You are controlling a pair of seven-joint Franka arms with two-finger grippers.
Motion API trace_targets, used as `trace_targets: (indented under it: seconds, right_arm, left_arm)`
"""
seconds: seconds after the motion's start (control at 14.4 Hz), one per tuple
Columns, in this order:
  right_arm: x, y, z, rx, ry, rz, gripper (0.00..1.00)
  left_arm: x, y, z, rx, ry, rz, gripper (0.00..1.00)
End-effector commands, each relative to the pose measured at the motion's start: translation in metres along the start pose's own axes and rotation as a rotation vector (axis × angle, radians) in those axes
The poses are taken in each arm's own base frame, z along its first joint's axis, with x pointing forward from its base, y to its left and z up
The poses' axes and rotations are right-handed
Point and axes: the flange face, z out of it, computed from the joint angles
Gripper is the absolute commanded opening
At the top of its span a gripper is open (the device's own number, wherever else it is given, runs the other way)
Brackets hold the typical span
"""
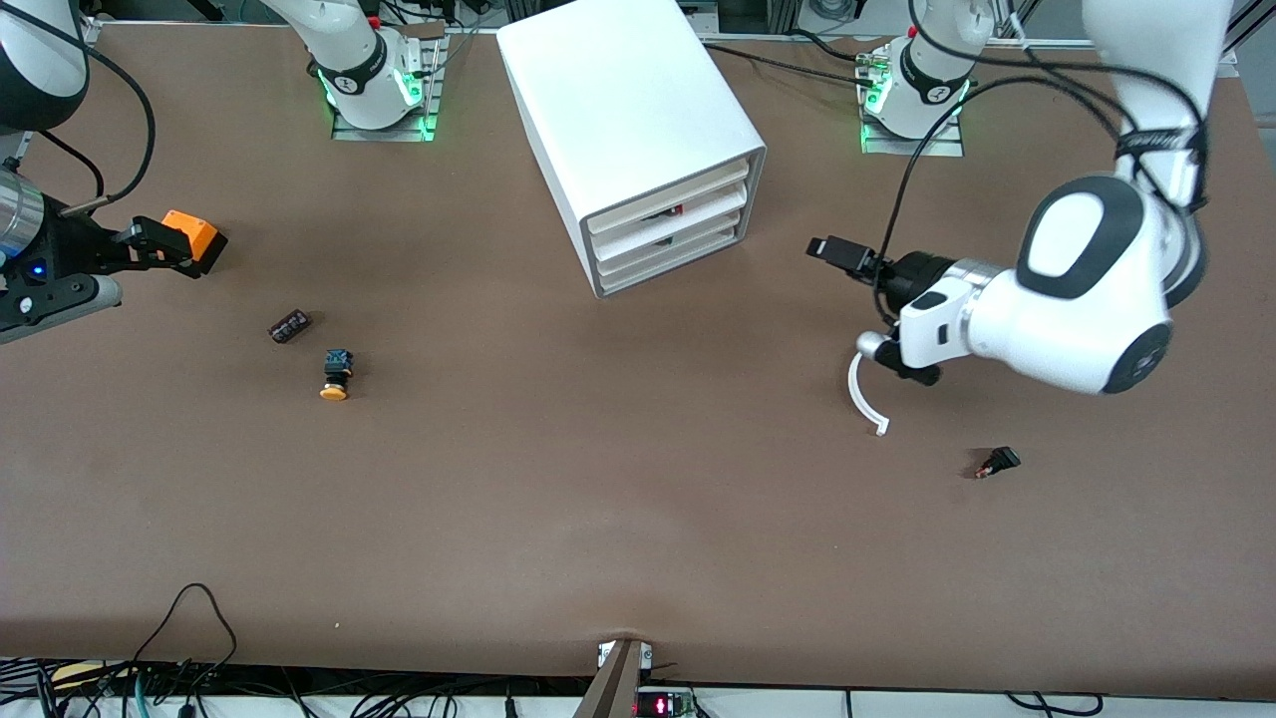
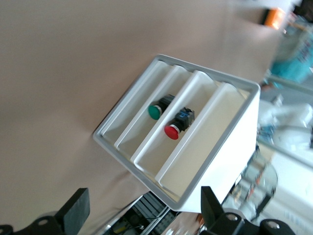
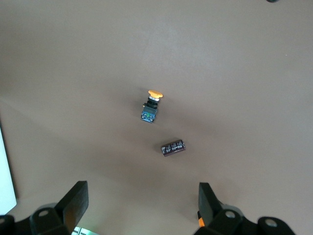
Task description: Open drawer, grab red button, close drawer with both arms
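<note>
Both pairs of jaws stand wide and hold nothing. The left gripper (image 2: pixel 142 213) faces the cabinet (image 1: pixel 638 130) front, where the red button (image 2: pixel 177 123) lies in a drawer (image 2: pixel 188 125). The right gripper (image 3: pixel 142 205) hangs over the yellow button (image 3: pixel 151 106).

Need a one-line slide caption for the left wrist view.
Open left gripper faces the cabinet; red button and green button sit in neighbouring drawers.

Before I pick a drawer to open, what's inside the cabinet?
Through the cabinet's open front, one drawer holds the red-capped button; the drawer beside it holds a green-capped button. The two outer drawers show nothing; their depths are hidden.
</note>
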Motion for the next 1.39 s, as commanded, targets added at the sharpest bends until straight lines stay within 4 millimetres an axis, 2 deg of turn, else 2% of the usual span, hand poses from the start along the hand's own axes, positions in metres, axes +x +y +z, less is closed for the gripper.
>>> trace_targets:
  seconds: [0.0,0.07,0.28,0.42,0.63,0.77,0.84,0.98,1.11,1.32]
  right_arm:
    - [0.003,-0.001,0.000,0.030,0.011,-0.012,1.00]
    - [0.003,-0.001,0.000,0.030,0.011,-0.026,1.00]
    - [0.003,0.003,0.005,0.037,-0.001,-0.075,1.00]
    - [0.005,0.002,0.005,0.031,0.006,-0.078,1.00]
    - [0.013,0.000,0.003,0.016,0.023,-0.090,1.00]
    - [0.027,-0.002,-0.011,-0.002,0.058,-0.098,1.00]
    - [0.041,-0.012,-0.018,-0.015,0.074,-0.121,1.00]
    - [0.052,-0.022,-0.022,-0.021,0.089,-0.143,1.00]
    - [0.065,-0.039,-0.014,-0.031,0.095,-0.202,1.00]
    - [0.080,-0.050,0.003,-0.016,0.092,-0.228,1.00]
  left_arm:
    - [0.033,-0.043,0.030,-0.160,0.001,0.281,1.00]
    - [0.037,-0.054,0.042,-0.197,0.016,0.310,1.00]
    - [0.031,-0.094,0.095,-0.357,0.079,0.382,1.00]
    - [0.026,-0.102,0.123,-0.454,0.118,0.438,1.00]
    - [0.021,-0.120,0.148,-0.452,0.150,0.452,1.00]
    - [0.017,-0.122,0.168,-0.474,0.158,0.451,1.00]
    - [0.014,-0.121,0.174,-0.474,0.161,0.444,1.00]
    - [0.011,-0.122,0.183,-0.508,0.177,0.422,0.98]
    - [0.007,-0.119,0.203,-0.533,0.197,0.386,0.98]
    - [0.005,-0.112,0.223,-0.520,0.221,0.383,0.93]
